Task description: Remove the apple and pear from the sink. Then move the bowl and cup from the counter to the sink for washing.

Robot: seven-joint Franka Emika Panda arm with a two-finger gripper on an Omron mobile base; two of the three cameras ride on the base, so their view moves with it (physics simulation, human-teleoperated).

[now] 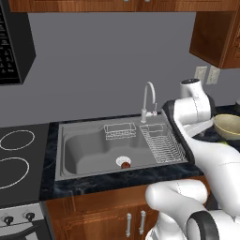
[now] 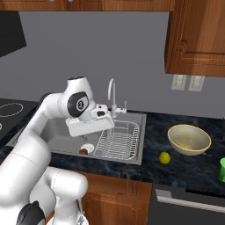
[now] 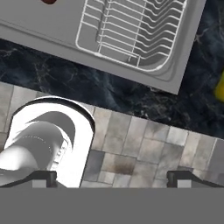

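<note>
The small yellow-green pear already lay out on the dark speckled stone bench, near the wide pale yellow-tan bowl and well apart from the wide grey metal sink, so the fruit-clearing step looked half done. The small round dark red apple sat in the basin, right at the round drain, and it appeared to be the next thing to fetch. The two-finger tool stood wide, its two dark tips far apart with nothing between them, held above the front edge of the bench and looking down past the sink rim at the tiled floor. The next move seemed to call for swinging the hand back over the basin, lowering it beside the drain and closing on the apple without snagging the curved chrome faucet or the wire rack on the sink's right side. The rack and the smaller wire basket at the back held nothing visible. The bowl looked empty. The small bright green cup stood at the far right of the bench; its inside could not be made out.
</note>
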